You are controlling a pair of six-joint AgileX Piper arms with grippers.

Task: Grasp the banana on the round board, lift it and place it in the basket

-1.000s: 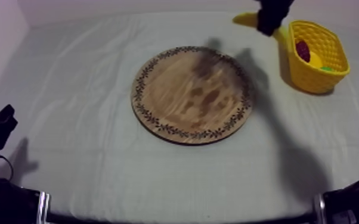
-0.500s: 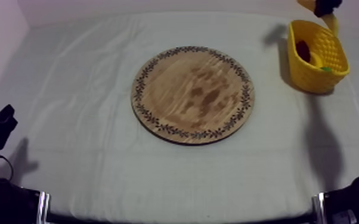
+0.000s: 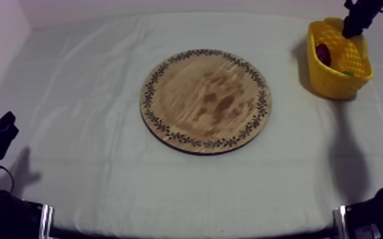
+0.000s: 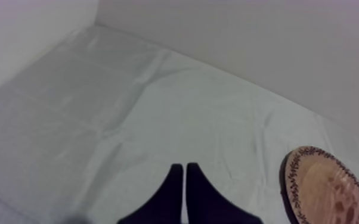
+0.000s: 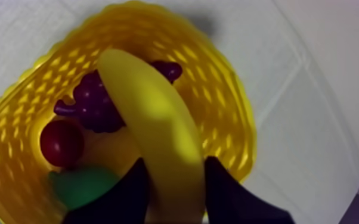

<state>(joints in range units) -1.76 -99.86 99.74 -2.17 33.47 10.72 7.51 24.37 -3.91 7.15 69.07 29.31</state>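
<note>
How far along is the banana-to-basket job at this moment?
Done: the wooden board is bare, the banana lifted off it. In hand: the right gripper is shut on the banana above the yellow basket, over the grapes and small red fruit. Left: lower and release it. The left gripper rests shut, idle.

Round wooden board [image 3: 205,100] lies flat in middle of grey-white cloth [image 3: 86,95]. Yellow basket [image 3: 335,81] stands far right, well apart from board. Dark fruit [image 3: 322,53] inside basket. Right gripper [image 3: 354,24] hangs over basket's far rim. Left gripper [image 3: 2,127] sits low at left edge.
</note>
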